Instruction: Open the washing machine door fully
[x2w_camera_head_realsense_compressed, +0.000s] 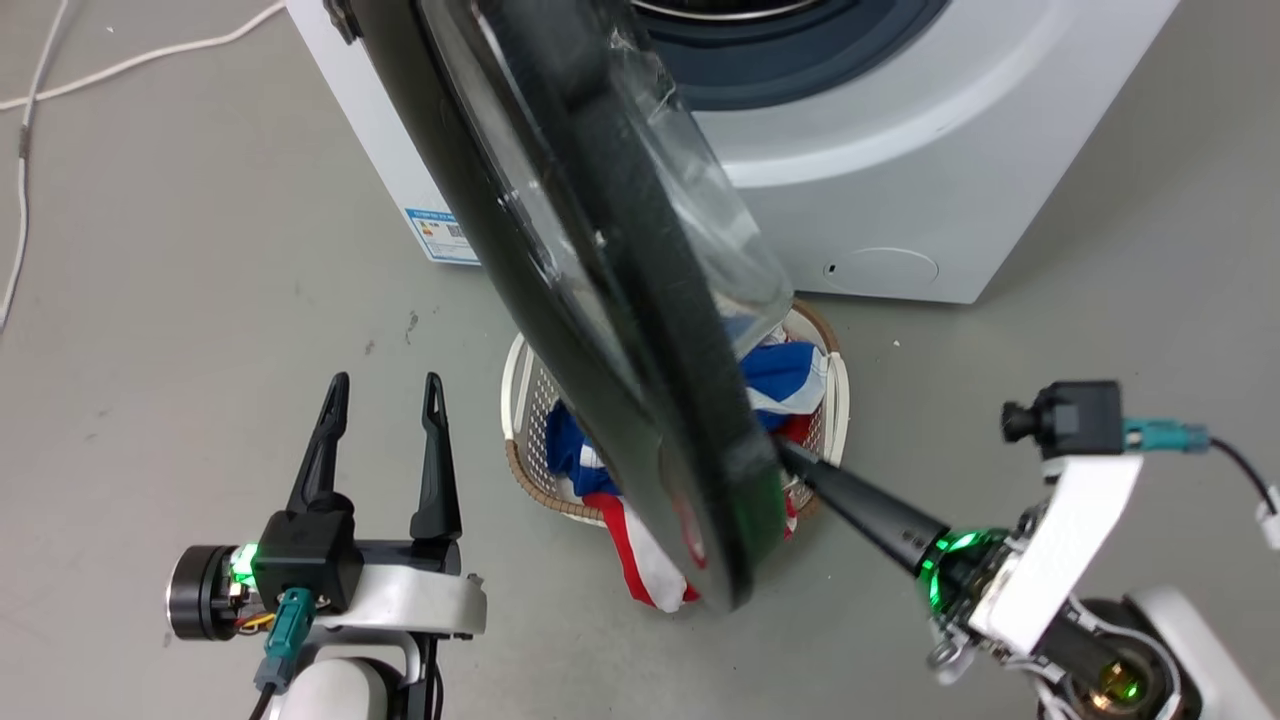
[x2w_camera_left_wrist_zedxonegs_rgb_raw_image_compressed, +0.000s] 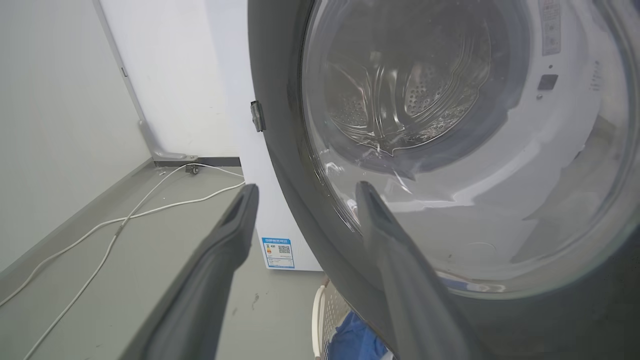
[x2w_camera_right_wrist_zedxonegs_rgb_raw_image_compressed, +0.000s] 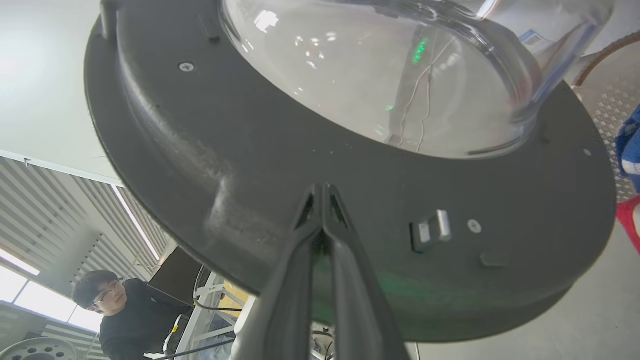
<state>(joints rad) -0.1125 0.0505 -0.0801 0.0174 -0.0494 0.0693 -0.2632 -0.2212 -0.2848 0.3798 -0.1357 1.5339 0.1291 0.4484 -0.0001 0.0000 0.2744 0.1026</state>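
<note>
The glossy black round door with a clear glass bowl (x2w_camera_head_realsense_compressed: 600, 300) runs off the head view's top edge. It covers the middle of the white plastic laundry basket (x2w_camera_head_realsense_compressed: 515, 380) and much of the blue, white and red cloth (x2w_camera_head_realsense_compressed: 790, 375) inside. The tips of the right gripper (x2w_camera_head_realsense_compressed: 795, 458) are hidden behind the door's rim. Print on the blue-edged paper label (x2w_camera_head_realsense_compressed: 445, 232) is too small to read.

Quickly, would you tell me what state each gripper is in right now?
Left gripper: open, empty.
Right gripper: shut, tips against the washing machine door.
</note>
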